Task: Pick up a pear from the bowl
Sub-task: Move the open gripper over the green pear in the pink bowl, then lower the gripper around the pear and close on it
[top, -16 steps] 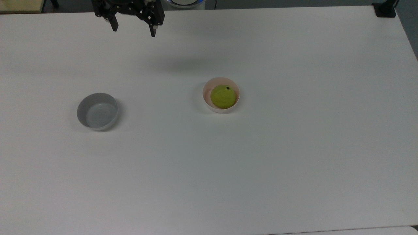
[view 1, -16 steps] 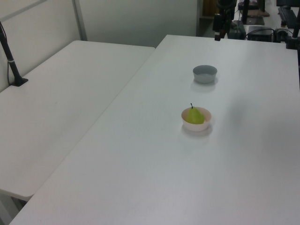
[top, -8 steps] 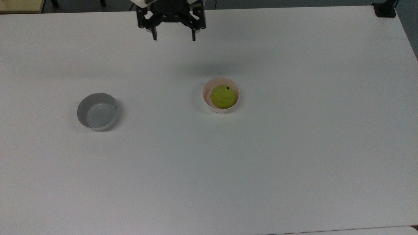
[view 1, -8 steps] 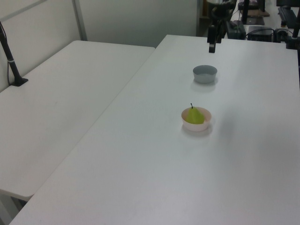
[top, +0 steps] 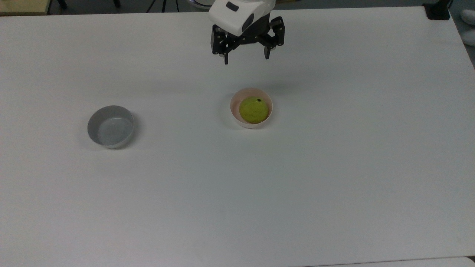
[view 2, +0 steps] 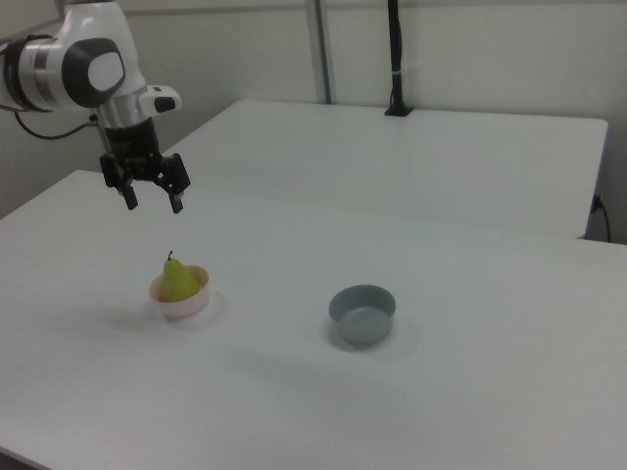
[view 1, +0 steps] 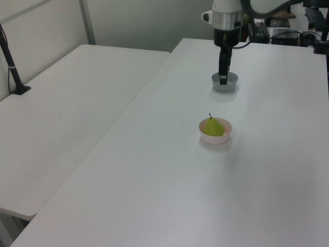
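Observation:
A yellow-green pear stands upright in a small pale pink bowl near the middle of the white table, its dark stem pointing up. My gripper hangs open in the air, above the table and apart from the bowl, just beyond the bowl toward the top view's upper edge. Its black fingers point down with nothing between them.
An empty grey bowl sits toward the top view's left. A second white table adjoins this one, with a black post clamped to it. The white table has wide bare room around both bowls.
The gripper has travelled from the top view's upper left toward the right and come lower, ending close to the pink bowl. Its fingers stayed open. Pear and bowls have not moved.

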`<state>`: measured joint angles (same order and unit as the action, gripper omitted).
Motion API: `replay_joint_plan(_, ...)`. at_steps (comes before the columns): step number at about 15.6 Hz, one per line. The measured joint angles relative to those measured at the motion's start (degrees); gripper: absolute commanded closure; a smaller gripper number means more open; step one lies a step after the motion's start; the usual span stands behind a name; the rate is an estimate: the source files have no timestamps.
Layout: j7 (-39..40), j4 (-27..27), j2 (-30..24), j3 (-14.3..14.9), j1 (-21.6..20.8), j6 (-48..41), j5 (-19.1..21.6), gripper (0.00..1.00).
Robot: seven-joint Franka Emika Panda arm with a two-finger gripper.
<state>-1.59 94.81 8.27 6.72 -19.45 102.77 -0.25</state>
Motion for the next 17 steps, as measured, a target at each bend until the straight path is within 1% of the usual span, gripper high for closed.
replay_joint_plan(5,1.9,1.0,4.2,0.2,-1.2,4.3,-1.0,0.00)
replay_joint_plan(9,2.2,2.2,8.5,0.2,-3.7,7.5,-4.2,0.00)
replay_joint_plan(13,2.2,3.7,11.6,0.3,-4.2,10.7,-7.2,0.00)
replay_joint_plan(14,2.3,3.8,12.1,0.3,-4.3,11.1,-7.5,0.00)
replay_joint_plan(17,2.4,4.1,14.0,0.3,-5.0,11.8,-9.1,0.06)
